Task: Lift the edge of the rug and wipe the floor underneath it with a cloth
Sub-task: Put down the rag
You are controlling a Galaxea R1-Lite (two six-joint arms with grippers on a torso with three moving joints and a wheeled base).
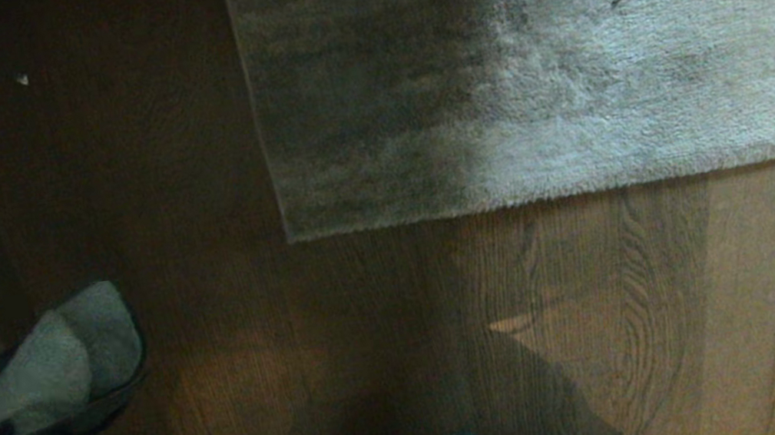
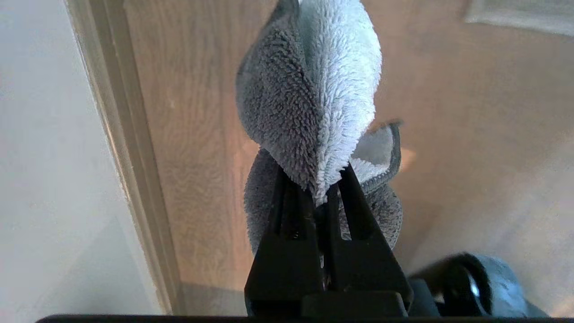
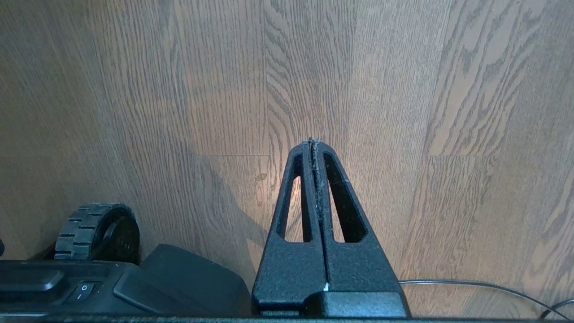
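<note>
Rug edge lies flat on the wooden floor, its straight border running across your view and ending in a square corner toward the left. Expect plush pile that is soft, floppy and fairly light at the border; pinch it near that corner, where it should peel up easiest. Your left gripper is clamped on the fuzzy cloth, limp and light, hanging above the floor's left margin. Your right gripper has its fingers pressed together, empty.
</note>
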